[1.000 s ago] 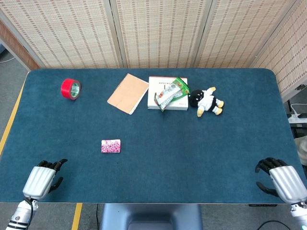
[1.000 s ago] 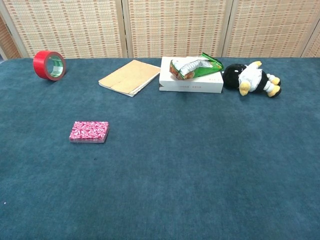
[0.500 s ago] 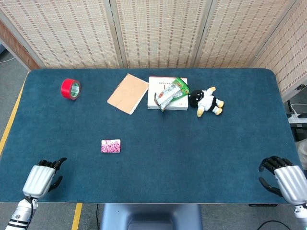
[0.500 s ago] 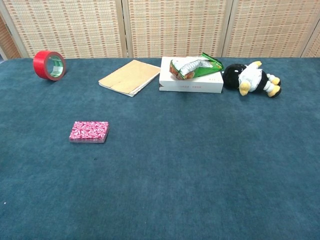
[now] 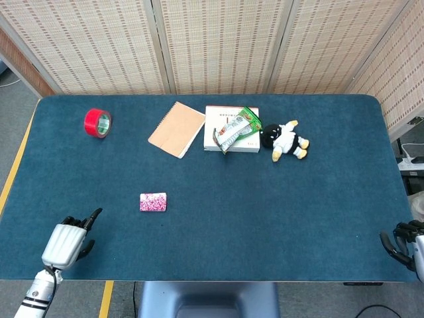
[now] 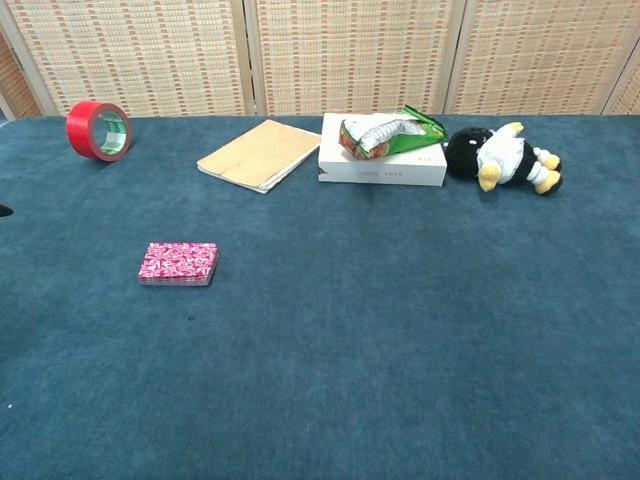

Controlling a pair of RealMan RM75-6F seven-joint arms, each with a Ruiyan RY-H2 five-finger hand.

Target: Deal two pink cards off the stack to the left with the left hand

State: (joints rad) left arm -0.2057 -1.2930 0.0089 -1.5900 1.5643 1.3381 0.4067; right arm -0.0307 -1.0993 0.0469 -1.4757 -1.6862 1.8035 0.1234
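Observation:
The stack of pink patterned cards (image 5: 153,202) lies flat on the blue table, left of centre, and the chest view shows the same stack (image 6: 178,263). My left hand (image 5: 69,238) hovers at the table's near left corner, well short of the stack and to its left. It holds nothing, and one finger (image 5: 95,214) points forward. In the chest view only a dark fingertip (image 6: 3,211) shows at the left edge. My right hand (image 5: 405,242) sits at the far right edge, mostly cut off, with its dark fingers curled nearly shut and empty.
A red tape roll (image 5: 97,123) stands at the back left. A tan notebook (image 5: 176,129), a white box (image 5: 228,136) with a green snack bag (image 5: 237,126) on top, and a black-and-white plush toy (image 5: 285,140) line the back.
My left hand has moved forward and slightly right toward the stack, with one finger stretched out. My right hand has drawn back to the right, nearly out of the head view.

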